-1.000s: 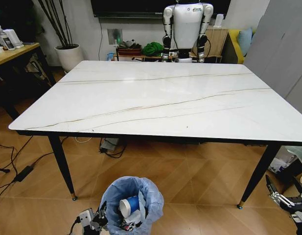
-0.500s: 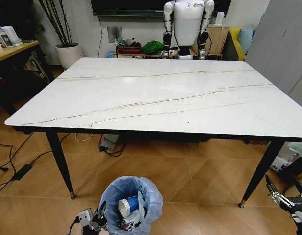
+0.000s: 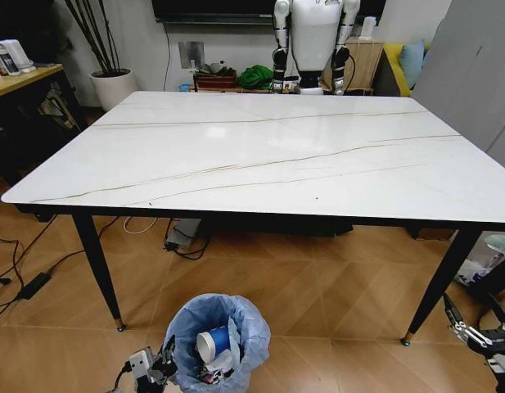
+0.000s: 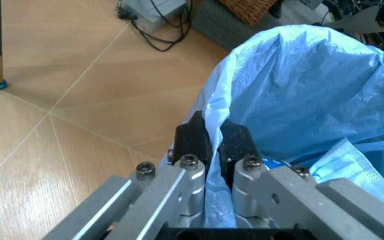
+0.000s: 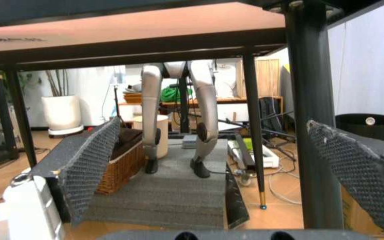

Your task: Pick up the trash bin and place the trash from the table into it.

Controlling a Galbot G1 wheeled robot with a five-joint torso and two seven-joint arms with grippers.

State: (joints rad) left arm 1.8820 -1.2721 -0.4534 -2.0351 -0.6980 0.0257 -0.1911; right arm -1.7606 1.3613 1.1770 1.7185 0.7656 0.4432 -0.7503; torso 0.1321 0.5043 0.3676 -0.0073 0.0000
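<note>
Low down, left hand [image 4: 209,145] pinches the trash bin [image 3: 217,337] rim's blue liner.

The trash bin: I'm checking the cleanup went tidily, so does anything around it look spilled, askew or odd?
Nothing stands out. The small round dark trash bin with the crinkly light-blue bag hangs upright above the wooden floor, a blue-white paper cup inside and no litter beside it. The left end effector is shut on the bag's rim. The glossy white marble-look table is unmarked.

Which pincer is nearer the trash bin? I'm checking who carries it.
Left. The left pincer is shut on the trash bin liner at its rim; the right pincer hangs open, far off by the table leg.
</note>
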